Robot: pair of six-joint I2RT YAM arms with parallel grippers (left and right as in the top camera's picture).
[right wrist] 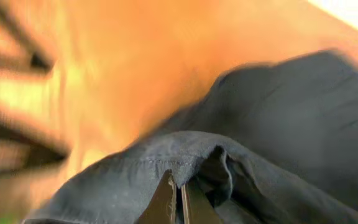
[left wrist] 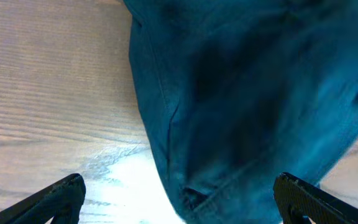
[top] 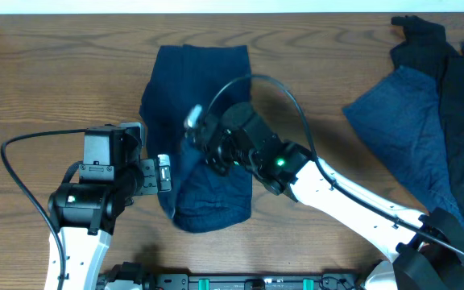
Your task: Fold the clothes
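A dark navy garment (top: 204, 89) of the clothes lies as a long folded strip in the middle of the table (top: 55, 89). My right gripper (top: 193, 121) is over its middle and shut on a raised fold of the garment (right wrist: 166, 155); in the right wrist view the cloth edge sits between the nearly touching fingertips (right wrist: 165, 193). My left gripper (top: 163, 173) stands open at the garment's lower left edge. In the left wrist view its fingers (left wrist: 61, 193) are spread wide, with the garment's (left wrist: 247, 93) hem and bare table between them.
More of the clothes, a mid-blue and dark navy heap (top: 433, 105), lie at the right edge of the table. The right arm (top: 353, 201) reaches across from the lower right. A black cable (top: 22, 173) loops beside the left arm.
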